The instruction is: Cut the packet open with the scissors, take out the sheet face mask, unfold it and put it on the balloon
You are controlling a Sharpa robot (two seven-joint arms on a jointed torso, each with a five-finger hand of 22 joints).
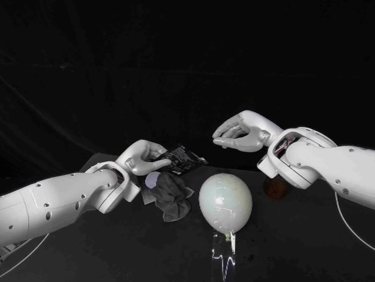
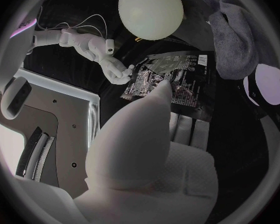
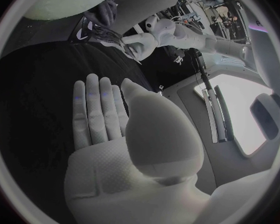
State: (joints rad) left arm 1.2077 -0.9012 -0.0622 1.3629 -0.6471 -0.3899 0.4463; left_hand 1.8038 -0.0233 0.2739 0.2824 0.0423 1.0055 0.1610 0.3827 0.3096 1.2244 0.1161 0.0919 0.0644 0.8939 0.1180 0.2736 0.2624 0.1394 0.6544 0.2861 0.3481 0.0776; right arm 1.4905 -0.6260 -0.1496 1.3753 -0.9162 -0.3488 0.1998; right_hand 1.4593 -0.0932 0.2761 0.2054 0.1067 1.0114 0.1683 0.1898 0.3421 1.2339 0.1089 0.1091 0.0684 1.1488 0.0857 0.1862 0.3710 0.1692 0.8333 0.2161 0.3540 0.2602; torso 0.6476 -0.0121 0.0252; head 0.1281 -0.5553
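Balloon (image 1: 225, 201): pale, egg-shaped, resting on the table in the middle of the head view with its knotted end towards the robot, between the two arms and untouched by either hand.
Left hand (image 1: 141, 157): raised over the table's left half, pinching the packet; in the left wrist view the thumb (image 2: 146, 129) presses on the packet's printed face and the other fingers (image 2: 191, 129) lie close together under it.
Right hand (image 1: 243, 132): raised behind and above the balloon, holding nothing; in the right wrist view its fingers (image 3: 99, 109) are stretched out side by side, with the thumb standing off from them.
Cloth (image 1: 170, 197): dark grey and crumpled, on the table just beside the balloon, below the left hand.
Packet (image 1: 181, 160): black with pale print, held off the table above the cloth and well apart from the right hand; whether it is cut cannot be told.
Round thing (image 1: 154, 179): pale lilac, beside the cloth under the left hand; what it is cannot be told.
Brown thing (image 1: 277, 188): half hidden under the right wrist, too dark to name.
Table (image 1: 306, 241): black and matt, with a clear shiny strip running from the balloon's knot.
Room: black backdrop behind the table.
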